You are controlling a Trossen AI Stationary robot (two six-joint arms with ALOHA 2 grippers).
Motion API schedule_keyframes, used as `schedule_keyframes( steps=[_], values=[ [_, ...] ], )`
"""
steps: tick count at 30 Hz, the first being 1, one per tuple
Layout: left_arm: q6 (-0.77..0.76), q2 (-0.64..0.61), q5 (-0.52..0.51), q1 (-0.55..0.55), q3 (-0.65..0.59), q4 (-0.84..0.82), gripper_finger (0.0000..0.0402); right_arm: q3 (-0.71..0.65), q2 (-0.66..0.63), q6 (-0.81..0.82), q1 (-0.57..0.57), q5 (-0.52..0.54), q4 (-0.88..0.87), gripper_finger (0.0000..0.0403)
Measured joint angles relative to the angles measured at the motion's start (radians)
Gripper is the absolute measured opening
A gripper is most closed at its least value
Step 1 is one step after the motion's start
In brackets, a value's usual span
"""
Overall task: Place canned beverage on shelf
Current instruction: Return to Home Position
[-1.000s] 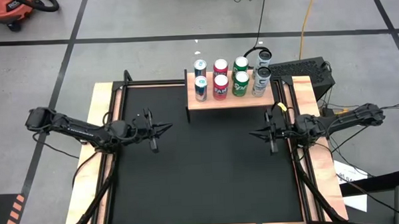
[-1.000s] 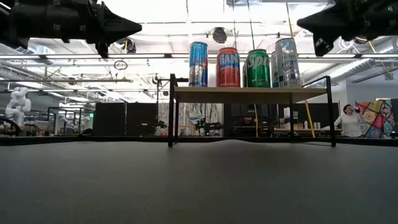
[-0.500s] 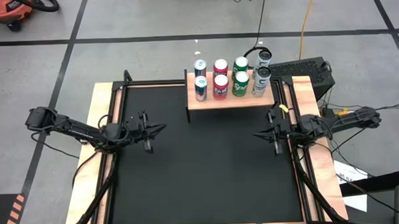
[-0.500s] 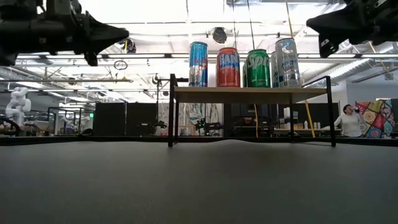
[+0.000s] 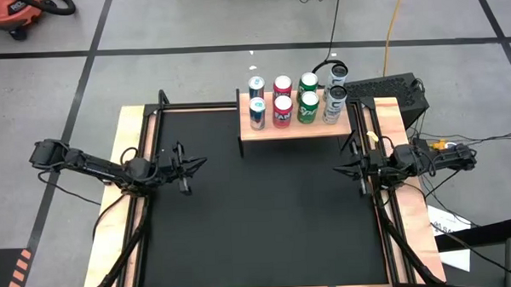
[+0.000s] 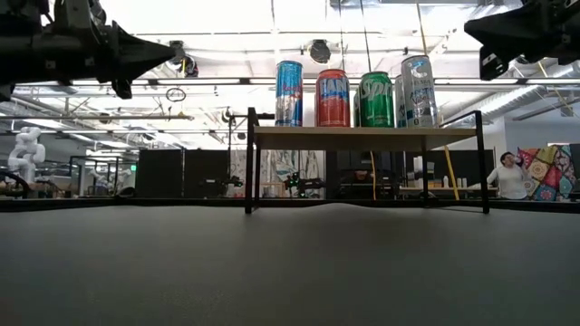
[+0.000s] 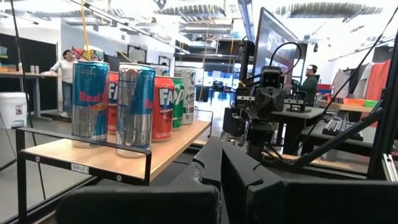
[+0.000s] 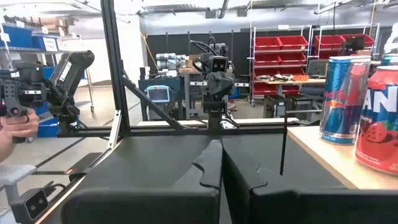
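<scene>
Your left gripper [image 5: 198, 163] and your right gripper [image 5: 342, 167] have both slid back from the middle of the table [image 5: 267, 220] toward their own sides in the last second. They hang up in the air, well apart from the shelf [image 5: 293, 132]. In the left wrist view the fingers [image 7: 206, 167] are pressed together with nothing between them. In the right wrist view the fingers [image 8: 208, 163] are pressed together and bare too. The cans [image 5: 282, 110] have not moved at all. I count eight of them standing upright on the shelf in two rows: blue ones at the left end, then red, then green, then silvery ones at the right end. You can see no can left down on the table. So it looks like the job is done, and all that is left is for you to let the arms go home. The way back leads away from the shelf, so a bump is not likely, but keep the arms from swinging near the cans
</scene>
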Motion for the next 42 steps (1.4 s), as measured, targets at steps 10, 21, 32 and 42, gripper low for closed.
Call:
schedule_keyframes(
  steps=[10, 21, 32, 42],
  values=[
    [0.009, -0.141, 0.003, 0.0, 0.0, -0.166, 0.0006, 0.0, -0.056, 0.022, 0.0, 0.001, -0.088, 0.0],
    [-0.036, -0.334, 0.005, 0.0, -0.001, -0.407, 0.0006, -0.007, -0.056, 0.027, 0.0, 0.021, -0.11, 0.0],
    [-0.028, -0.348, 0.006, 0.0, -0.001, -0.436, 0.0006, -0.136, -0.056, 0.061, 0.0, 0.015, -0.002, 0.0],
    [-0.062, -0.348, 0.01, -0.024, -0.002, -0.478, 0.0006, -0.183, -0.056, 0.079, 0.0, 0.014, 0.038, 0.0]
  ],
)
